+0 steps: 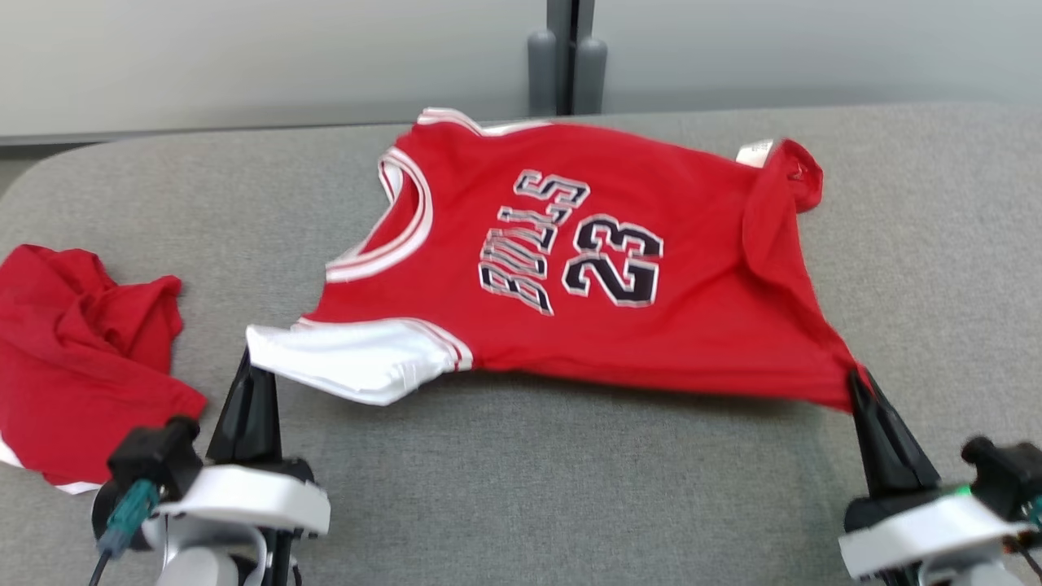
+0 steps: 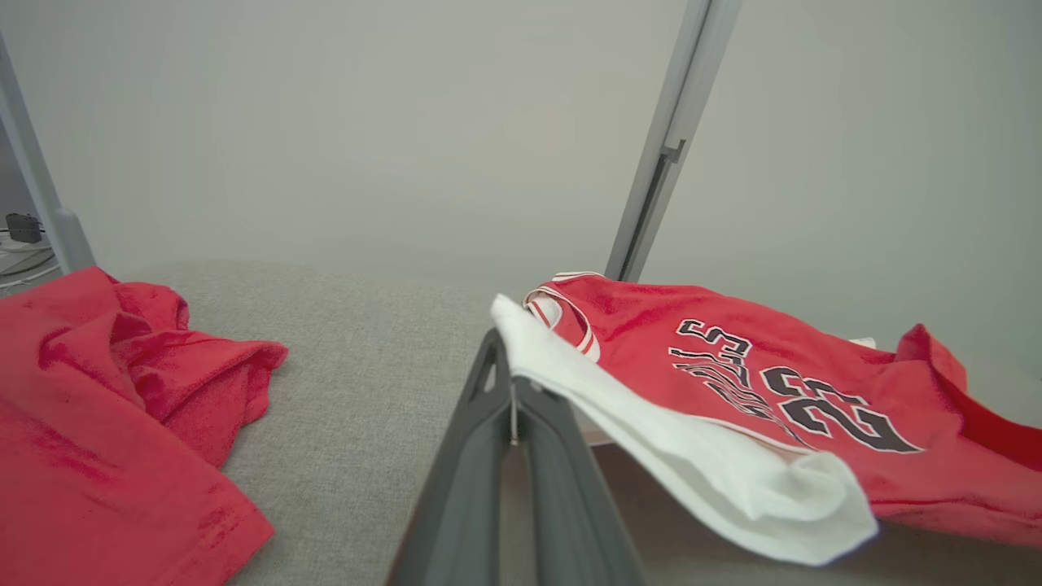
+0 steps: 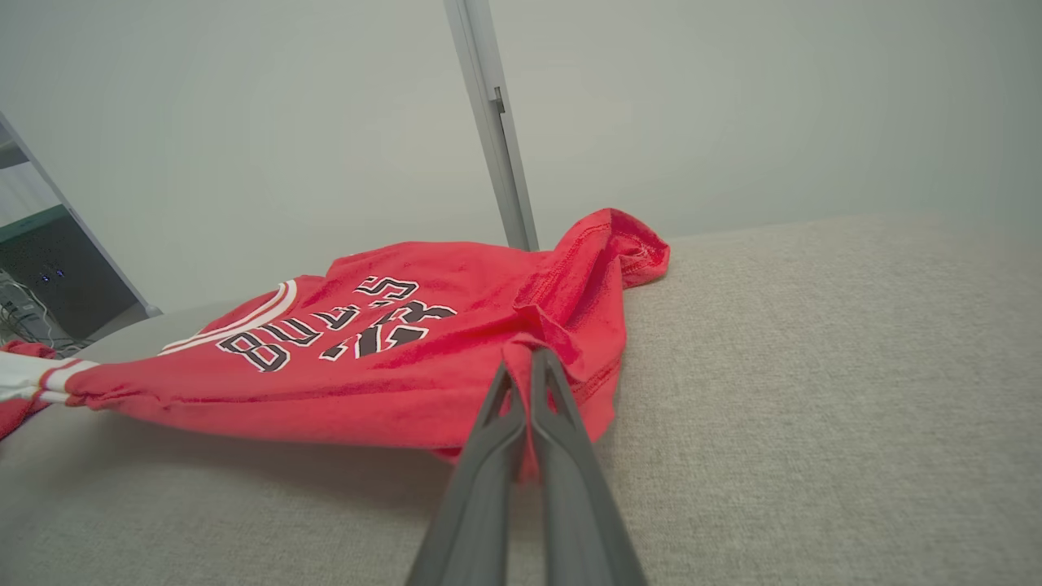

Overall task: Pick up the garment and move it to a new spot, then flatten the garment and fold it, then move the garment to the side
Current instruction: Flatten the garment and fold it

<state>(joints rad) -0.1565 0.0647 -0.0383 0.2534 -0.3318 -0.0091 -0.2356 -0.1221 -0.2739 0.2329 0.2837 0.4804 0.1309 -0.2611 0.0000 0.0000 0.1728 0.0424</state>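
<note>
Bulls jersey (image 1: 570,268), red with number 23, lies spread on the grey padded table (image 1: 570,488), with its near edge lifted. The left gripper (image 1: 248,358) is clenched on the white sleeve (image 1: 350,358), and the right gripper (image 1: 855,378) on the red hem corner (image 1: 818,382). The cloth looks light, soft and limp, so I expect it to sag between the holds. Corners and edges seem the best places to grip.

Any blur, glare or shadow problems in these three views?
Head view: even light, no glare; the red Bulls 23 jersey looks slightly soft and casts a faint shadow on the grey fabric tabletop. Left wrist view: the dark jaws close to the lens look soft. Right wrist view: a shadow under the lifted jersey.
</note>
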